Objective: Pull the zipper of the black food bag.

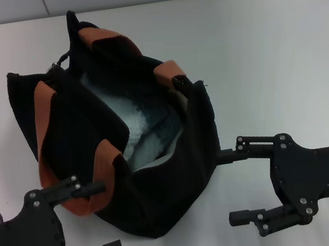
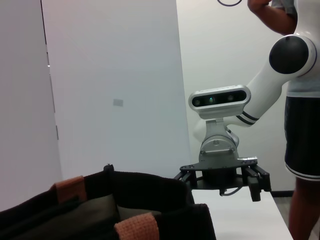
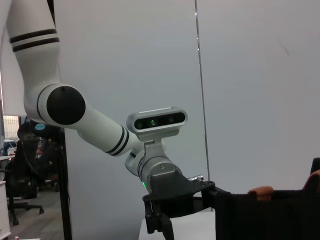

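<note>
The black bag [image 1: 161, 185] is sitting open-mouthed on the white table [image 1: 276, 44], its pale silvery lining [image 1: 146, 125] showing between the orange-brown straps [image 1: 46, 116]. The left gripper [image 1: 104, 217] is hanging at the bag's near left corner with its jaws spread wide — one finger is lying against the strap loop there, the other is well clear of the fabric over bare table. The right gripper [image 1: 231, 186] is waiting on the opposite side, jaws also wide, one fingertip touching the bag's right wall and the other over the table. The zipper pull [image 1: 56, 66] is a small silvery glint at the far left top edge, well apart from both grippers. To the right of the bag the table is lying bare out to its edge — plenty of room there.
</note>
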`<state>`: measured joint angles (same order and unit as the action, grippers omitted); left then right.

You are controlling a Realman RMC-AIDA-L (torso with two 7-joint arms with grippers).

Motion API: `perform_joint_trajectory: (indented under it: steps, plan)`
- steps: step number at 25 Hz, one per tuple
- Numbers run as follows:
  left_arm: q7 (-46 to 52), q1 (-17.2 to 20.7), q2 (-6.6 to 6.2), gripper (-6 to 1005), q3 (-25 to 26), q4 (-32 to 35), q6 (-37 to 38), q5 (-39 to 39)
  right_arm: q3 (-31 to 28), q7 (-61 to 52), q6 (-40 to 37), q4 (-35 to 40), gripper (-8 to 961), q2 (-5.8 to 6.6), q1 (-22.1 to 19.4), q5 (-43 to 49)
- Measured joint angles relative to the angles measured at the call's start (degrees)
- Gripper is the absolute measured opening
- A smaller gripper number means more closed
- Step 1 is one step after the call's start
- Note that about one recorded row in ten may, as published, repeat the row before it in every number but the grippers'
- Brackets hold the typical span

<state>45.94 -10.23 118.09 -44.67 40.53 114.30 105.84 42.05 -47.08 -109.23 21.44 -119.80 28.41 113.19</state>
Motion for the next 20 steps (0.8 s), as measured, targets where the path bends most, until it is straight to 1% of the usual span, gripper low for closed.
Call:
perform_joint_trajectory:
  steps: [7,10,14,17,19,20]
  plan:
    - [0.0,0.2,-0.18,806,0.2,-0.1,-0.4,0.0,0.0,0.7,0.0,-0.1,830,0.00,0.3,-0.5]
    - [-0.9,0.6,0.01,806,1.1,-0.1,-0.3,0.0,0.4,0.8,0.1,-0.1,830,0.00,0.3,-1.3]
    - [-1.9,1.0,-0.08,806,2.2,-0.4,-0.2,-0.1,0.4,1.5,0.4,-0.8,829,0.00,0.2,-1.4]
    - [-2.1,1.2,-0.15,806,3.2,-0.4,-0.3,0.0,0.2,2.5,0.8,-2.1,829,0.01,0.4,-1.4]
    - [-2.2,1.4,-0.31,806,4.0,-0.4,-0.4,0.0,0.0,4.8,1.0,-4.4,829,0.01,0.7,-1.9]
    - [-2.4,1.6,-0.51,806,5.4,-0.4,-0.4,0.0,0.0,6.2,1.1,-5.6,829,0.00,0.9,-2.5]
